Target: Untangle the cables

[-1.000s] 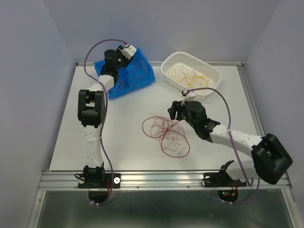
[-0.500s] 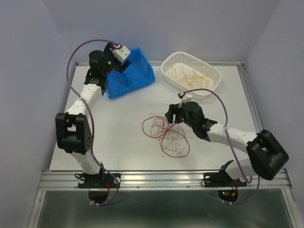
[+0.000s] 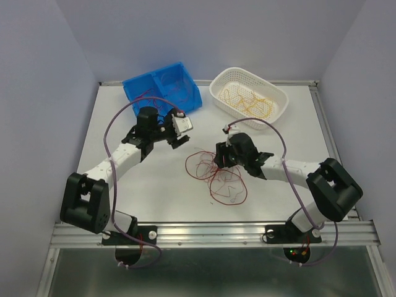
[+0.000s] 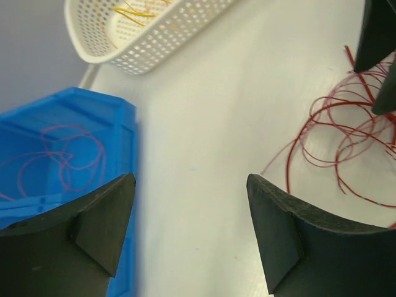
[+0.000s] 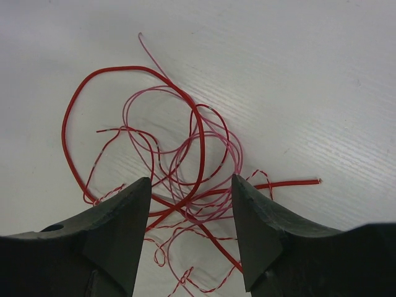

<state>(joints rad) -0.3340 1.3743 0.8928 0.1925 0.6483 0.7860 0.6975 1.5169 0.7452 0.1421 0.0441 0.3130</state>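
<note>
A tangle of thin dark red cables (image 3: 218, 176) lies in loose loops on the white table. It fills the right wrist view (image 5: 185, 161) and shows at the right edge of the left wrist view (image 4: 346, 142). My right gripper (image 3: 218, 159) is open and low over the tangle's upper right part, its jaws (image 5: 192, 179) straddling several strands without closing on any. My left gripper (image 3: 180, 132) is open and empty (image 4: 189, 179), over bare table to the upper left of the tangle. Yellow-orange cables (image 3: 250, 99) lie in the white basket. A few red cables (image 4: 55, 154) lie in the blue bin.
The blue bin (image 3: 162, 91) stands at the back left, close behind my left gripper. The white perforated basket (image 3: 249, 96) stands at the back right, also in the left wrist view (image 4: 154, 37). Walls enclose the table on three sides.
My left arm has swung out of the blue bin and down towards the table's middle, gripper open. My right gripper has edged left over the red tangle.
</note>
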